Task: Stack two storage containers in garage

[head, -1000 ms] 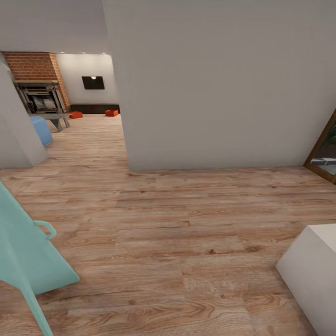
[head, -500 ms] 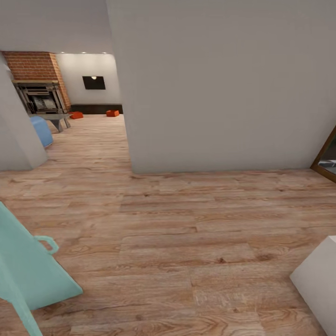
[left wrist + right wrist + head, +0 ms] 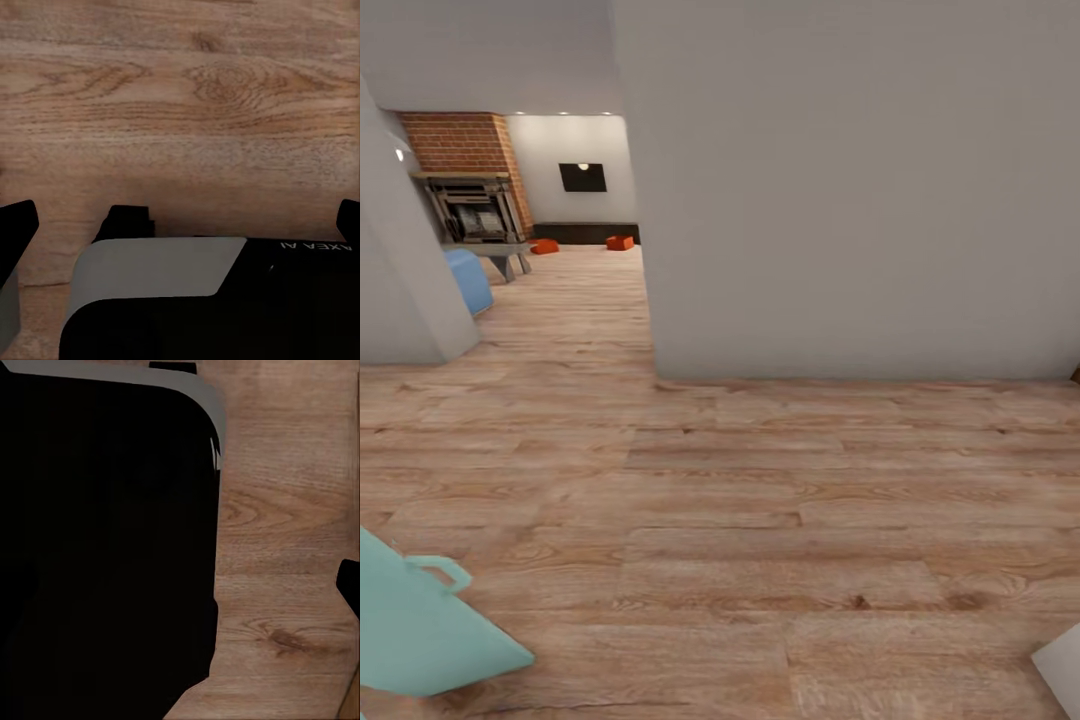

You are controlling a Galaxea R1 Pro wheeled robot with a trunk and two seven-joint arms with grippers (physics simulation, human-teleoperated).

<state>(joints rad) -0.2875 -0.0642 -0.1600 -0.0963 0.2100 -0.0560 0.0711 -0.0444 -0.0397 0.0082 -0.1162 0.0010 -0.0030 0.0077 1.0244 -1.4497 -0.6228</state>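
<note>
- Wall (image 3: 840, 190): big plain pale grey block, flat matte face, sharp vertical corner on its left edge, base meeting the floor.
- Floor (image 3: 740, 520): light wood planks, strong grain and knots, running in front of the wall and on past its left corner into the living room.
- Two bins, far past the wall's left corner: left bin (image 3: 544, 246) and right bin (image 3: 620, 242), small orange-red boxy shapes on the planks, well apart, both just in front of a long low dark cabinet (image 3: 588, 233).
- Black flat TV (image 3: 583, 177) on the pale back wall above that cabinet.
- Red brick fireplace (image 3: 468, 175) left of the TV, dark metal grate inside.
- Rounded blue seat (image 3: 468, 280) near the fireplace.
- Teal slanted panel (image 3: 420, 630) with a loop handle, well in front of the wall, low left.
- Left gripper (image 3: 180, 225): dark fingertips (image 3: 16, 225) far apart, spread wide, holding nothing, over wood grain.
- Right gripper: one dark fingertip (image 3: 349, 585) shows beside a black housing; cannot tell its state.
</note>
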